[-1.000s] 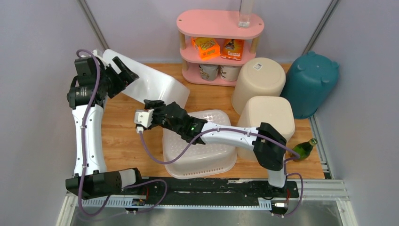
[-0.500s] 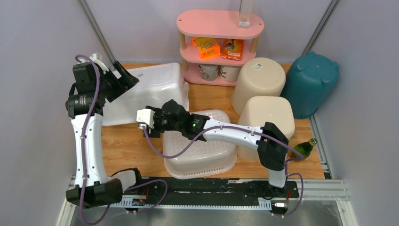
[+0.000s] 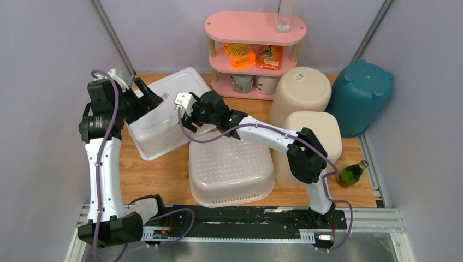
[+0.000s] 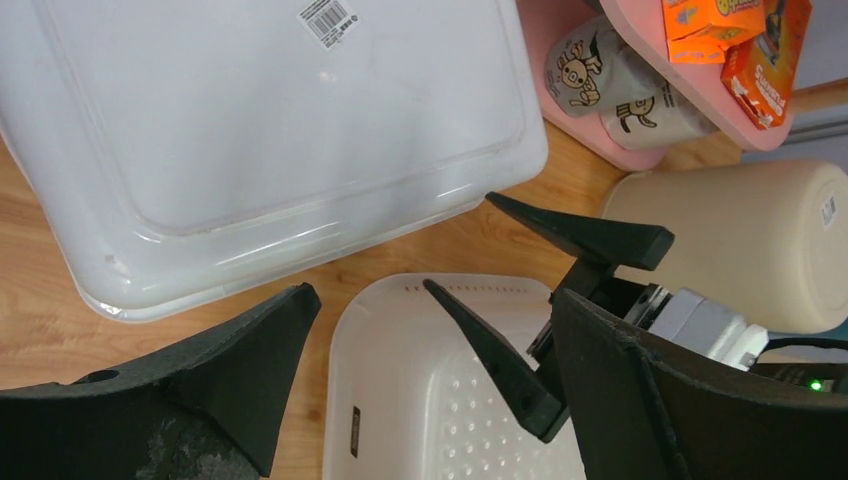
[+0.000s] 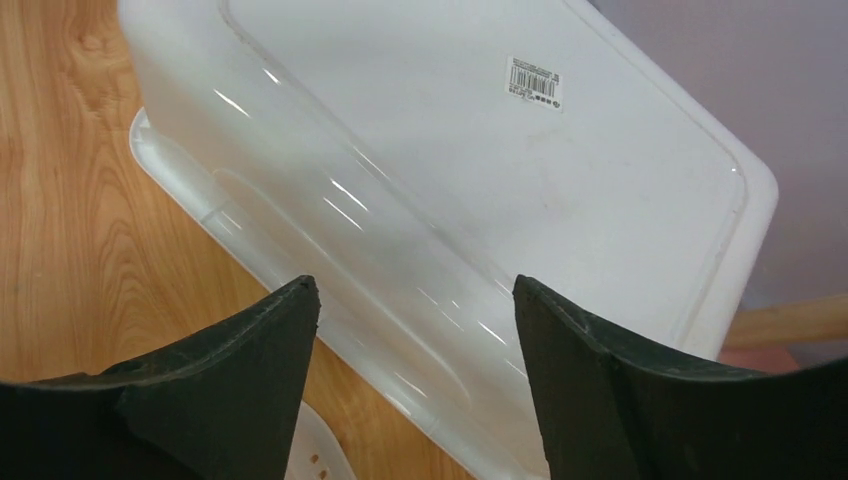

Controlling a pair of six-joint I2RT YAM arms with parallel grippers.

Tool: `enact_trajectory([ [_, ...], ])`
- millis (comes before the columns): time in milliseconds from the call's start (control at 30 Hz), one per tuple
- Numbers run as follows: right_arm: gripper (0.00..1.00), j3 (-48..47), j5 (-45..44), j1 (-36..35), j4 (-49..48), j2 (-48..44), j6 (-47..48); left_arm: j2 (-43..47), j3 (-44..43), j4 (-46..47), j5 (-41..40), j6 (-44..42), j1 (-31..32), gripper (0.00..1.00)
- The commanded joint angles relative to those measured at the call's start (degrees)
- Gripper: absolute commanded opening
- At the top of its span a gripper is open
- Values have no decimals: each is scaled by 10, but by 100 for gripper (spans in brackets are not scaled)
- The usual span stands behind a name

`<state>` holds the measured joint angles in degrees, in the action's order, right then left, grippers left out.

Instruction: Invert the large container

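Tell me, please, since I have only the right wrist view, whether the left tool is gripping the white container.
Observer: No. The left tool is open at the left side of the white container, with nothing between its fingers.
Operator: Thank you. What is the sliver with holes at the bottom of my picture?
Observer: That is a perforated beige basket, lying base up on the container's near side. I cannot tell whether they touch.
Operator: Is anything standing further to the right?
Observer: Yes, a round beige bin and a squarer one, both upside down and apart from the container.
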<state>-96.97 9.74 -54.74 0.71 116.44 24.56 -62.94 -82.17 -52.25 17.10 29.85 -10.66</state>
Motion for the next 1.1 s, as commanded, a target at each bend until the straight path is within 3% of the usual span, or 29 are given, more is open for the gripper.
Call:
enact_trajectory([
  [0,81,-38,47,-4,6,-46,-16,15,6,24,16,-30,-6,100],
  [67,98,-59,52,1,45,-68,-32,15,7,27,27,-50,-6,100],
  [333,100,-149,-4,52,181,-161,-100,6,0,36,64,-147,-5,100],
  [400,100,-155,-57,69,207,-183,-135,6,-6,39,60,-194,-5,100],
  [567,100,-187,-290,81,280,-228,-183,8,-37,50,40,-287,-5,100],
  [633,100,-213,-330,93,322,-241,-187,4,-60,38,26,-329,-5,100],
  [767,100,-172,-336,107,341,-309,-183,-5,-79,21,26,-380,-5,100],
  [967,100,-79,-291,107,344,-393,-214,-12,-74,21,42,-348,-4,100],
  [1067,100,-78,-287,107,354,-395,-222,-12,-67,24,46,-342,-4,100],
])
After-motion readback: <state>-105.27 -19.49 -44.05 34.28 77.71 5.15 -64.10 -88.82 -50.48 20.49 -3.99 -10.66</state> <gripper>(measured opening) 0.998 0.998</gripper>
